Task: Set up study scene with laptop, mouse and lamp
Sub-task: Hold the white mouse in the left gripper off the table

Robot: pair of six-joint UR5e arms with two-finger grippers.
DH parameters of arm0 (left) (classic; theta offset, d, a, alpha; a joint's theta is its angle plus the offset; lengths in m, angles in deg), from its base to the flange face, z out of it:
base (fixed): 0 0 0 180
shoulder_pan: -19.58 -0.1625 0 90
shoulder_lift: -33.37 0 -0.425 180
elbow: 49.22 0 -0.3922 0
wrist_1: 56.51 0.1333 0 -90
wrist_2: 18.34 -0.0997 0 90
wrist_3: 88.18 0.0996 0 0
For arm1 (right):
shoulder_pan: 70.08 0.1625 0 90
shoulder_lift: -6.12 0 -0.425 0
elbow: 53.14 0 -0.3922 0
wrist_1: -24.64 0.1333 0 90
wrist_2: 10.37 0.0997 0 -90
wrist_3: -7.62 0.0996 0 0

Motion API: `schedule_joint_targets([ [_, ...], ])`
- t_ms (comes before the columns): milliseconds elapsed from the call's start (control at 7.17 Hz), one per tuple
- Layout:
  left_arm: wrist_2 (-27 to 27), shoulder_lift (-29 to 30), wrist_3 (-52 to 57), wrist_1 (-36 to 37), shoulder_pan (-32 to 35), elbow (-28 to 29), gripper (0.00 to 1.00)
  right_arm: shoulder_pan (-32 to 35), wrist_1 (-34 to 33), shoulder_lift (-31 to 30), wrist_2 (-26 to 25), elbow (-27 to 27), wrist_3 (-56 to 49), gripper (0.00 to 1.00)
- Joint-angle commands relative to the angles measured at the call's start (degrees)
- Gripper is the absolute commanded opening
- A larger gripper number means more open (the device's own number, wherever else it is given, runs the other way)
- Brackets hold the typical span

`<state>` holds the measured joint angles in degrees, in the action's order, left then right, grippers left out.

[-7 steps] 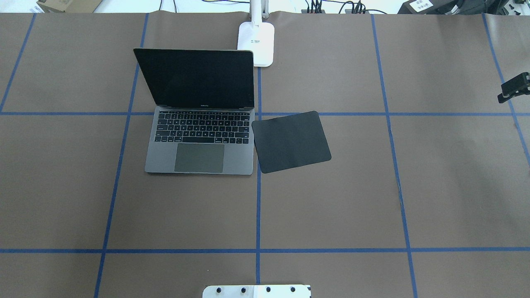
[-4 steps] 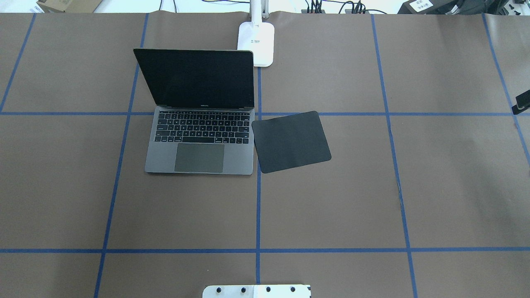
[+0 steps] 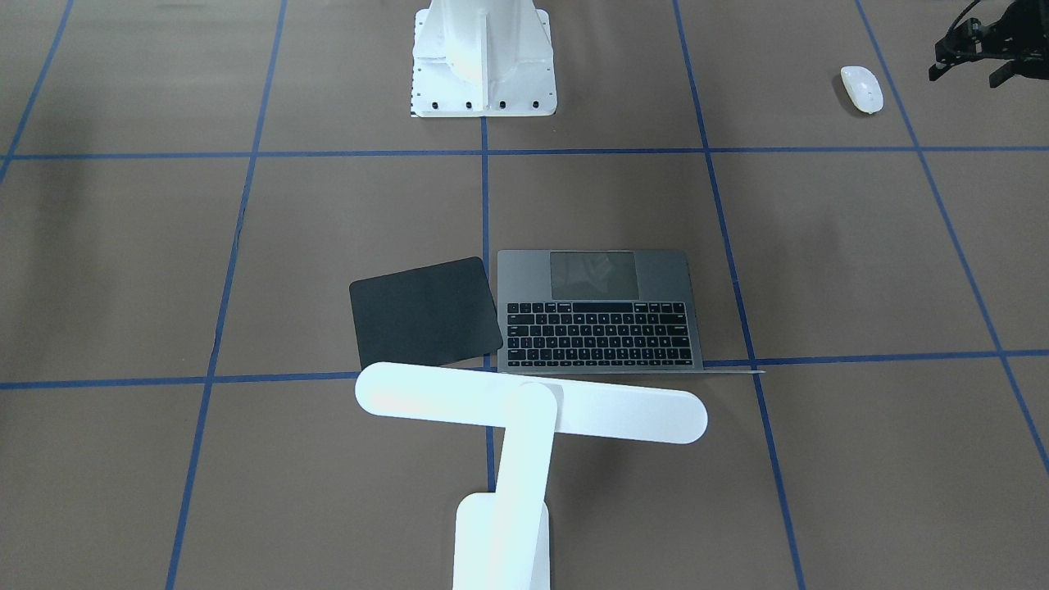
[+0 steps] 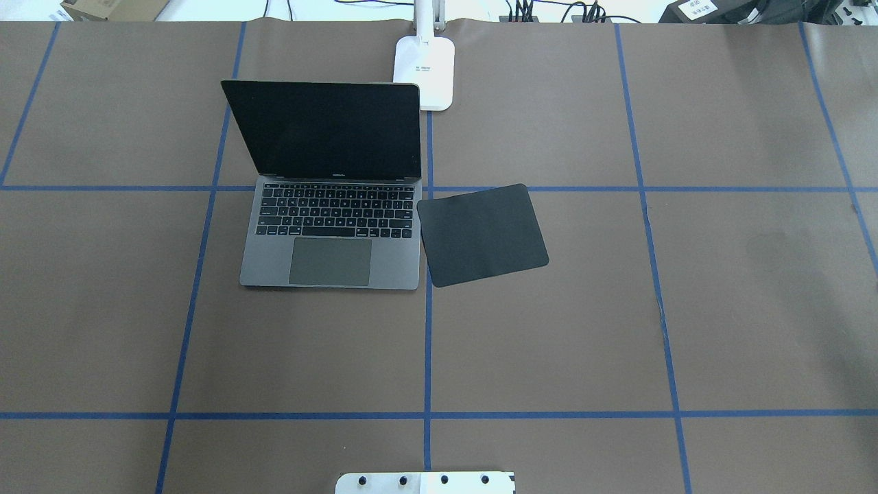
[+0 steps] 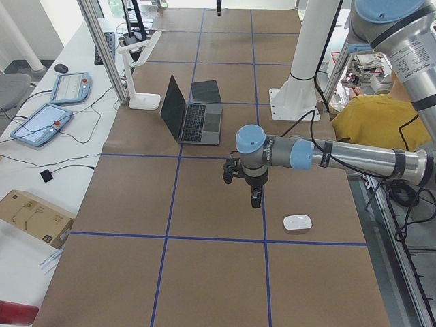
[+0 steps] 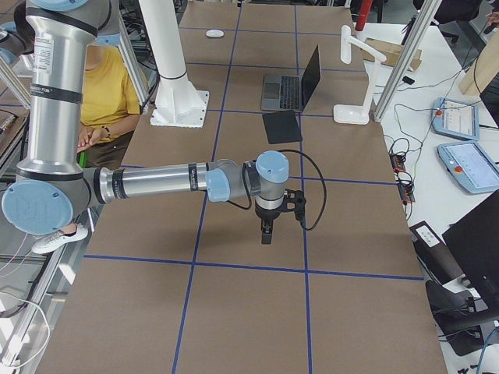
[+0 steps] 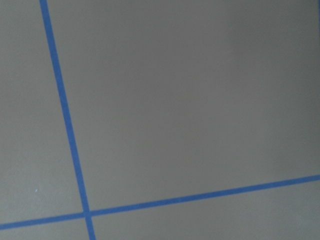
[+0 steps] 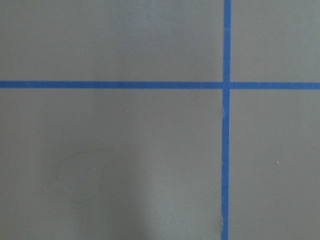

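Observation:
The grey laptop [image 4: 329, 226] stands open left of the table's middle, its screen dark; it also shows in the front view [image 3: 602, 315]. The white lamp [image 3: 533, 403] stands behind it, with its base [image 4: 425, 65] at the far edge. The white mouse [image 3: 861, 88] lies alone near the robot's left side and is out of the overhead view. My left gripper [image 3: 971, 70] hangs above the table a little way from the mouse [image 5: 297, 222]; it is open. My right gripper [image 6: 265, 234] points down over bare paper; it is open.
A square black mat [image 4: 482, 234] lies tilted against the laptop's right side. The white bolted pedestal [image 3: 483, 57] stands at the robot's edge. Brown paper with blue tape lines covers the table. Both wrist views show only paper and tape.
The right gripper, seen at the overhead view's right edge, has moved further right and out of that view. The laptop, mat and lamp have not moved.

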<state>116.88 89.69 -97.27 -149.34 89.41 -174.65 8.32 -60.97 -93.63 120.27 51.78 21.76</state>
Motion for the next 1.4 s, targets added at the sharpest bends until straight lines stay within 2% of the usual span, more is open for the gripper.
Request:
schedule_joint_targets([
  [0, -0.6, -7.3, -0.3, -5.3, -1.1, 0.3, 0.99, 0.1, 0.0, -1.8, 0.1, 0.2, -2.2, 1.0],
  [279, -0.6, -7.7, -1.6, -5.3, -1.8, 1.4, 0.95, 0.1, 0.1, -1.9, 0.1, 0.3, -2.2, 1.0],
  [698, -1.7, -7.5, -1.8, -5.4, -4.7, 3.7, 0.96, 0.3, 0.1, -2.0, 0.1, 0.5, -2.2, 1.0],
  [977, -1.7, -5.3, -1.9, -5.5, -5.8, 6.1, 0.99, 0.3, 0.1, -2.0, 0.1, 0.5, -2.1, 1.0],
  [1256, -1.7, -2.5, -4.0, -5.5, -10.1, 7.4, 1.0, 0.3, 0.1, -2.0, 0.1, 0.5, -2.1, 1.0],
])
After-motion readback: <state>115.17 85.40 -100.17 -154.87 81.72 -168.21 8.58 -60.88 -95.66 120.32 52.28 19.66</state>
